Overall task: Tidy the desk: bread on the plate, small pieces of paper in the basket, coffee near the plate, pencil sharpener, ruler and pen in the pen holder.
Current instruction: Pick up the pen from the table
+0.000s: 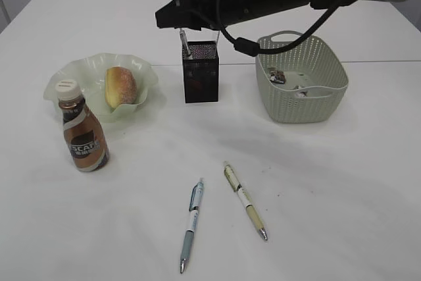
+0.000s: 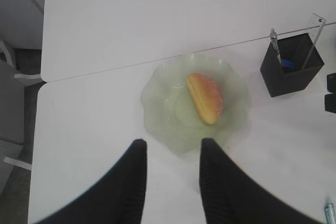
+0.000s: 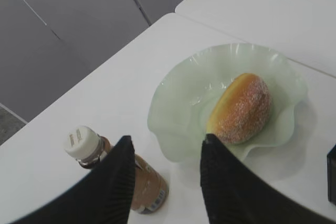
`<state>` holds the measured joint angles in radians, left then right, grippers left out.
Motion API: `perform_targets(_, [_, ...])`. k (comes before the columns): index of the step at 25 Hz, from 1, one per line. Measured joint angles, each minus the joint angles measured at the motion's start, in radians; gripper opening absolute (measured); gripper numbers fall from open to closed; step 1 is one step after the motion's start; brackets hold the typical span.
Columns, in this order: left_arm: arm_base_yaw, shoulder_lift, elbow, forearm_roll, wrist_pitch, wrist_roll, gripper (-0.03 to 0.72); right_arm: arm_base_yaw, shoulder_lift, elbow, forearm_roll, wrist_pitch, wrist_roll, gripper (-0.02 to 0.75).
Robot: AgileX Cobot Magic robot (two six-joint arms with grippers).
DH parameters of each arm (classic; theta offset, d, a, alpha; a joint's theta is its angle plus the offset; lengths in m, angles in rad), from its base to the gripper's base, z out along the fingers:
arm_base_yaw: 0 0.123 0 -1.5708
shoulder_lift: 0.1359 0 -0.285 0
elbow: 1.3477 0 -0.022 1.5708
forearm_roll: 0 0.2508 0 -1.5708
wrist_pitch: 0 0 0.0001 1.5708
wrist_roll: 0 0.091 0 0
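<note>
From my station I see the bread (image 1: pixel 120 87) lying on the pale green plate (image 1: pixel 69 74), with the coffee bottle (image 1: pixel 83 129) upright just in front of the plate's left edge. The black mesh pen holder (image 1: pixel 200 77) stands between the plate and the basket (image 1: pixel 309 106); a pen and the clear ruler (image 2: pixel 314 39) stick up out of it, and small scraps lie inside the basket. Two pens, one blue (image 1: pixel 192 224) and one yellowish (image 1: pixel 245 200), lie flat on the table (image 1: pixel 342 195) in front, well apart from both grippers.

My right gripper (image 3: pixel 165 182) hangs with its fingers spread and empty, pointing toward the bottle and plate; the bread shows beyond the right fingertip. My left gripper (image 2: pixel 172 177) is also spread and empty, with the plate's near rim showing between its fingers.
</note>
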<state>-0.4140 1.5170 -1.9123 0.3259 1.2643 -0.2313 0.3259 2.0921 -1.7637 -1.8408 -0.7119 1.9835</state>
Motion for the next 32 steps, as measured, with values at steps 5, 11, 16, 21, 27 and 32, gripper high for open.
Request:
perform_targets(5, [0.000,0.000,0.000,-0.030,0.000,0.000,0.254,-0.034,0.000,0.094,0.000,-0.039,0.026,0.312])
perform_targets(11, [0.000,0.000,0.000,-0.156,0.000,0.000,0.254,-0.119,-0.004,0.194,0.000,-0.189,0.075,0.312])
perform_targets(16, [0.000,0.000,0.000,-0.326,0.000,0.000,0.254,-0.152,-0.076,0.203,0.000,-0.257,0.084,0.312])
perform_targets(21, [-0.052,0.000,0.000,-0.410,0.000,0.000,0.254,-0.152,-0.168,0.203,0.000,-0.303,0.084,0.312])
perform_targets(27, [-0.240,0.024,0.000,-0.364,0.000,-0.008,0.254,-0.154,-0.258,0.203,0.000,-0.384,0.084,0.312])
perform_targets(32, [-0.333,0.095,0.000,-0.294,0.000,-0.059,0.254,-0.188,-0.297,0.203,0.000,-0.407,0.084,0.312])
